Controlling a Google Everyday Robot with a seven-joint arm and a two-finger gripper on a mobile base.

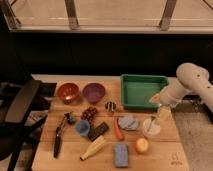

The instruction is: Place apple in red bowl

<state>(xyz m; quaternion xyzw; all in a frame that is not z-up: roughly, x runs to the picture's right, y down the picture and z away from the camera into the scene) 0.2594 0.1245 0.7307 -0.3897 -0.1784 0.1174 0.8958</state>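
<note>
The apple [142, 145], small, round and yellow-orange, lies on the wooden table near the front right. The red bowl [68, 92] stands at the back left of the table, beside a purple bowl [93, 92]. My gripper [154, 121] hangs from the white arm [186, 82] that comes in from the right. It points down over the right side of the table, just in front of the green tray [145, 91]. It is a little behind and to the right of the apple, far from the red bowl. A pale round shape [151, 129] sits right under it.
Between the bowls and the apple lie a small can [110, 106], dark grapes [90, 114], a blue cup [82, 127], a black block [98, 131], a carrot-like piece [118, 129], a yellow corn cone [94, 148], a blue sponge [121, 154] and a black tool [59, 137]. A black chair [20, 110] stands left.
</note>
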